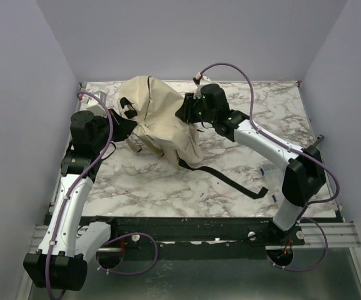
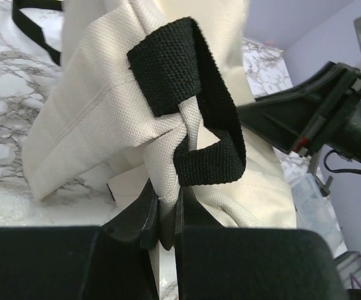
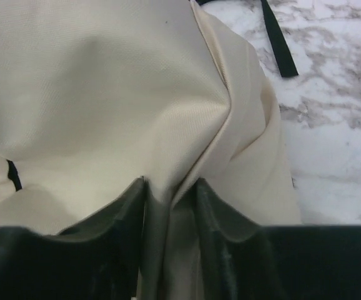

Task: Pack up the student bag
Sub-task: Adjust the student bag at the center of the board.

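The student bag (image 1: 158, 119), cream-beige fabric with black straps, is bunched up and raised at the back middle of the marble table (image 1: 168, 187). My left gripper (image 1: 125, 128) is shut on a fold of the student bag's fabric beside a black strap loop (image 2: 193, 94), seen close in the left wrist view (image 2: 163, 203). My right gripper (image 1: 183, 112) is closing on a fold of the bag's cream fabric on its right side, seen in the right wrist view (image 3: 168, 190). A long black strap (image 1: 230, 181) trails toward the front right. No books show.
A clear plastic box (image 1: 99, 99) stands at the front right, beside the right arm. A small pale item (image 1: 269, 170) lies near the right arm's base. Purple walls close in the table on three sides.
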Motion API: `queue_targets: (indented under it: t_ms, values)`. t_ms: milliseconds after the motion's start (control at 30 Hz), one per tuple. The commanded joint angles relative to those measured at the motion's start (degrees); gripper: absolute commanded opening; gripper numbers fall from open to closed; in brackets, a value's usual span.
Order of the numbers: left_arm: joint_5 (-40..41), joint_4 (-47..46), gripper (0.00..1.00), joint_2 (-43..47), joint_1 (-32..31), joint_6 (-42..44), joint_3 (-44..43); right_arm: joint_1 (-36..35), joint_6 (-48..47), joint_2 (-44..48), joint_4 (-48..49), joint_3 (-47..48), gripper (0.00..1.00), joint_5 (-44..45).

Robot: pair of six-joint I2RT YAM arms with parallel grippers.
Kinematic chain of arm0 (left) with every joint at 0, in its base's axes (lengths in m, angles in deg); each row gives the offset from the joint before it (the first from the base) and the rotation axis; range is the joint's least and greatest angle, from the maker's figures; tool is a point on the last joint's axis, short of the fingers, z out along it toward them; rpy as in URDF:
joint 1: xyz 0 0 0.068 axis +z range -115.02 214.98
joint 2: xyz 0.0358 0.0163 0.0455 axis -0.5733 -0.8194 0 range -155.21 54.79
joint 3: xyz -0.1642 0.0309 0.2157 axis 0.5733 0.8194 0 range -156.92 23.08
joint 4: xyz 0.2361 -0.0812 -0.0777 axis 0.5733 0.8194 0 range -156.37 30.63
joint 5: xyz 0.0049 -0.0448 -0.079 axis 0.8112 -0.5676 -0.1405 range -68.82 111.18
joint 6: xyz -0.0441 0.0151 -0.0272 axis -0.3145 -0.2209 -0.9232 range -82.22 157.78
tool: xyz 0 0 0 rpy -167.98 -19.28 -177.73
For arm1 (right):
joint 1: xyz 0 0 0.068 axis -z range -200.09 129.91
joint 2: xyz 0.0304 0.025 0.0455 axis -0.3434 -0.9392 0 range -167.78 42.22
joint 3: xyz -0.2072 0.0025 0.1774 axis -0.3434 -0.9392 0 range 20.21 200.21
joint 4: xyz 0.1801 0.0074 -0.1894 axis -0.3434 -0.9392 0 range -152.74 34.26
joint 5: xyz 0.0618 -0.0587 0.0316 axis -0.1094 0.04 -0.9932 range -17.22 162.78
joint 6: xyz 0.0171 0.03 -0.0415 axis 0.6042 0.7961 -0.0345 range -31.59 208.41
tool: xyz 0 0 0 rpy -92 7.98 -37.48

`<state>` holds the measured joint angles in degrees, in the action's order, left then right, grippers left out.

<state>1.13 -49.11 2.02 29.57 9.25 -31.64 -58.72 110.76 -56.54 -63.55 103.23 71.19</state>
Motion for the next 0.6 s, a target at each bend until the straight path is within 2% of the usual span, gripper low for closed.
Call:
queue_targets:
  t_ms: [0,100,167,233,300,367,400,467,567]
  values:
    - [-9.5,-2.3,0.00,0.6,0.0,-4.1,-2.2,-3.2,1.3,-5.4,1.5,5.2,0.20,-5.9]
    - [-17.3,-10.0,0.00,0.5,0.0,-10.6,-1.1,-10.1,1.3,-8.2,0.3,10.6,0.01,-7.1]
    - [-20.8,-13.7,0.00,0.2,0.0,-14.5,-1.6,-11.8,3.5,-7.2,1.3,11.1,0.01,-9.1]
    - [-20.2,-14.0,0.00,0.2,0.0,-14.8,-2.4,-11.1,4.9,-3.7,4.5,7.1,0.01,-6.9]
    - [-16.7,-13.9,0.00,-0.3,0.1,-13.5,-1.0,-8.6,3.9,-1.6,4.4,4.0,0.01,-2.1]
    - [-16.2,-13.5,0.00,-3.3,0.6,-12.8,0.1,-3.1,6.4,-1.2,6.6,0.9,0.01,-6.0]
    - [-18.7,-12.9,0.00,-5.7,1.8,-13.7,-1.0,-0.6,7.2,-0.9,6.5,0.4,0.01,-7.4]
    - [-24.0,-12.7,0.00,-8.5,3.1,-16.3,-4.5,1.0,5.5,1.2,4.3,1.0,0.01,-4.9]
    - [-24.0,-12.7,0.00,-8.3,3.1,-17.4,-11.0,1.1,3.8,4.9,1.8,4.6,0.01,-3.9]
